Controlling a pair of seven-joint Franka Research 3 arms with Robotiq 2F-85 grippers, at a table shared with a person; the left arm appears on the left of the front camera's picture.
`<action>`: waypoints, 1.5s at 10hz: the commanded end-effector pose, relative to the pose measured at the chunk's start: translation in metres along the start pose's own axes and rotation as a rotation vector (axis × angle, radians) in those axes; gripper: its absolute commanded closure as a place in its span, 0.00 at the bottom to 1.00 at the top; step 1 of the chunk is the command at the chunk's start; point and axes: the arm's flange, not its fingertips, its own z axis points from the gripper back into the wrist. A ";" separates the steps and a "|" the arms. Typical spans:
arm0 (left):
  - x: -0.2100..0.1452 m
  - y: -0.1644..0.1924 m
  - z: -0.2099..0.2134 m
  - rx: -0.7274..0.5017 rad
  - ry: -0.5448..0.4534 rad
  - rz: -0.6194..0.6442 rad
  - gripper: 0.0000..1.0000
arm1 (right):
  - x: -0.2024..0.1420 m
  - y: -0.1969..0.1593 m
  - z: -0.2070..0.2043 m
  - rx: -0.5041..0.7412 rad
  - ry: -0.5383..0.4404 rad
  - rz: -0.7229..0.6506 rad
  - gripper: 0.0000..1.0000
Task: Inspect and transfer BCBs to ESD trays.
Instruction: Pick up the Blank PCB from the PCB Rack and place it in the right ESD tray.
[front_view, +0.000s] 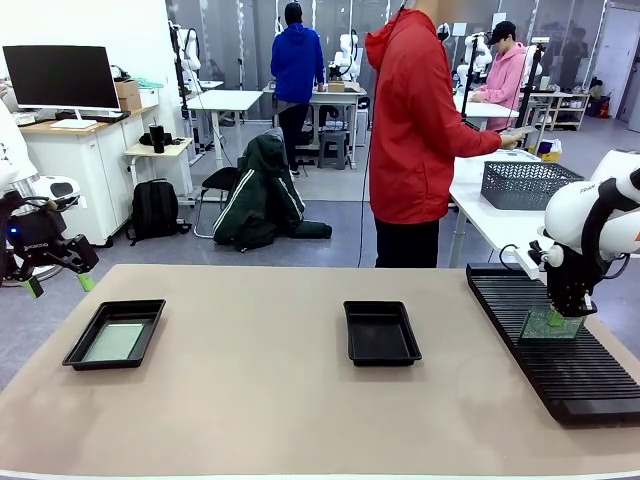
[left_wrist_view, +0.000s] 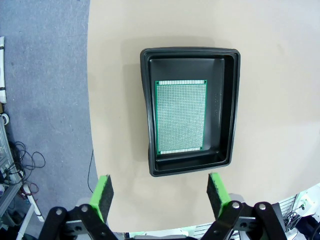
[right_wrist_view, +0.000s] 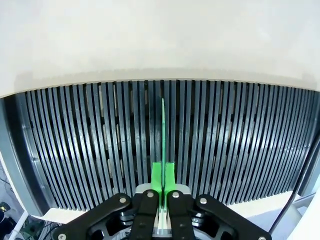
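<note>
Right gripper (front_view: 566, 312) clamped on a board (front_view: 551, 325), pinching its top edge; the board stands upright, edge-on between the green pads. Its lower edge is down at the slots of the rack (front_view: 590, 375), which runs along the right edge of the table (front_view: 260, 420). Cannot tell whether it has cleared the ribs.

The grip on the thin top edge looks chosen so the board can rise straight out of its slot without scraping, with both faces bare for checking.

Left gripper (front_view: 60, 285) spread wide, empty, hanging just off the table's left edge beside the left tray (front_view: 75, 358). A second board (front_view: 113, 342) lies flat on that tray's floor, well clear of both pads. Probably parked there to keep out of the way.

Middle tray (front_view: 382, 358) empty, mid-table, well apart from the held board; likely where it goes next
</note>
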 end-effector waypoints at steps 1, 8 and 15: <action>0.000 0.001 -0.001 0.002 -0.003 -0.005 0.00 | 0.004 0.012 0.047 -0.034 0.041 0.003 0.98; 0.000 0.001 -0.001 0.002 -0.003 -0.005 0.00 | -0.009 0.034 0.297 -0.055 0.109 -0.102 0.98; 0.000 0.001 -0.001 0.002 -0.003 -0.005 0.00 | -0.015 0.050 0.339 -0.091 0.086 -0.111 0.98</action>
